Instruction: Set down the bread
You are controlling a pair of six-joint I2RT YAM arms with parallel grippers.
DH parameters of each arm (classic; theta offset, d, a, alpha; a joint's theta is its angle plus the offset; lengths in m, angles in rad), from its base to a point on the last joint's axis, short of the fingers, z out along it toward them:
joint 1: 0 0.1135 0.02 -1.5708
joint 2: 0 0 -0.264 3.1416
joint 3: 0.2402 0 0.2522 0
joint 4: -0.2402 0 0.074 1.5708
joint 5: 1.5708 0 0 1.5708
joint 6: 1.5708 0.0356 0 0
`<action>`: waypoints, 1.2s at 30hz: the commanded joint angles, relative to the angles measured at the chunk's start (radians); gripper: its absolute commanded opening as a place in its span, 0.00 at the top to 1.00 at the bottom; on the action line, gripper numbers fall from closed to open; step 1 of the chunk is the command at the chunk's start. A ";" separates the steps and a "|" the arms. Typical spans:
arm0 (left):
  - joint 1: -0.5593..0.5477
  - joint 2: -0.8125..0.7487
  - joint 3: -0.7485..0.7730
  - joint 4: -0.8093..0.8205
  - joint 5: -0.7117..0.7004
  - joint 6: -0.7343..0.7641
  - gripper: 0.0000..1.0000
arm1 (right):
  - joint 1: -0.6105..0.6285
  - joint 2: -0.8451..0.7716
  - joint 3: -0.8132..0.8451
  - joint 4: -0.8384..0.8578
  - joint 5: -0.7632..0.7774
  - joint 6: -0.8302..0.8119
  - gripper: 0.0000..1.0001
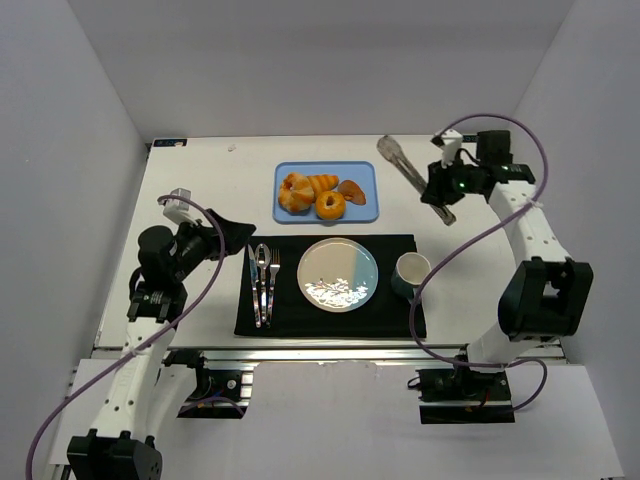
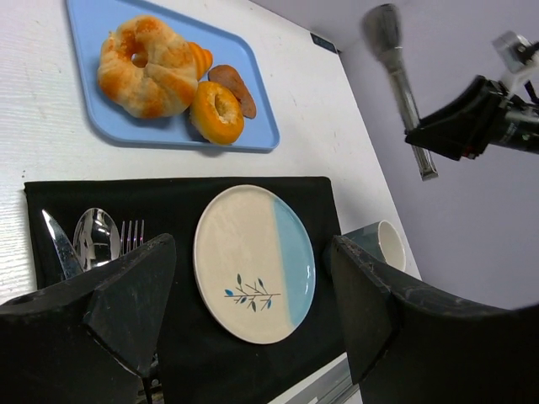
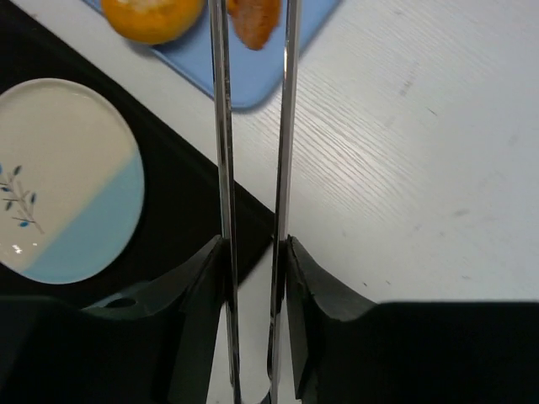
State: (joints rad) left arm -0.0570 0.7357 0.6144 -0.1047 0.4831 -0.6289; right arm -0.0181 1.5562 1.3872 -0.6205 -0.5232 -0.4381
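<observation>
Several golden bread pieces (image 1: 310,192) lie on a blue tray (image 1: 365,212) at the back middle; a croissant (image 2: 147,67) and a round roll (image 2: 216,111) show in the left wrist view. My right gripper (image 1: 441,186) is shut on metal tongs (image 1: 408,170), held above the table right of the tray. Its jaws press both tong arms (image 3: 221,126), whose tips point to the back left. Over the placemat's left edge my left gripper (image 1: 235,238) stands open with nothing between its fingers (image 2: 126,295).
A white-and-blue plate (image 1: 338,274) sits in the middle of a black placemat (image 1: 390,320). On its left lie a knife, spoon and fork (image 1: 264,282), and a cup (image 1: 410,272) stands on its right. White walls enclose the table.
</observation>
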 commanded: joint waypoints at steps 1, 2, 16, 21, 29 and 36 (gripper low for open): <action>0.002 -0.051 0.018 -0.053 -0.040 0.001 0.16 | 0.073 0.060 0.113 -0.048 -0.041 0.044 0.61; 0.002 -0.071 0.018 -0.062 -0.046 0.001 0.16 | 0.089 0.073 0.128 -0.050 -0.043 0.045 0.60; 0.002 -0.150 0.008 -0.151 -0.083 -0.014 0.16 | 0.282 0.185 0.177 -0.022 -0.006 0.045 0.61; 0.002 -0.150 0.010 -0.162 -0.087 -0.014 0.16 | 0.290 0.222 0.171 -0.002 0.068 0.056 0.60; 0.002 -0.148 -0.002 -0.150 -0.084 -0.023 0.16 | 0.290 0.242 0.159 0.034 0.089 0.108 0.58; 0.000 -0.145 -0.005 -0.148 -0.084 -0.023 0.16 | 0.287 0.268 0.171 0.050 0.107 0.162 0.57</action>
State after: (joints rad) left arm -0.0570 0.5938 0.6140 -0.2573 0.4042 -0.6479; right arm 0.2710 1.8076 1.5307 -0.6102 -0.4240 -0.3172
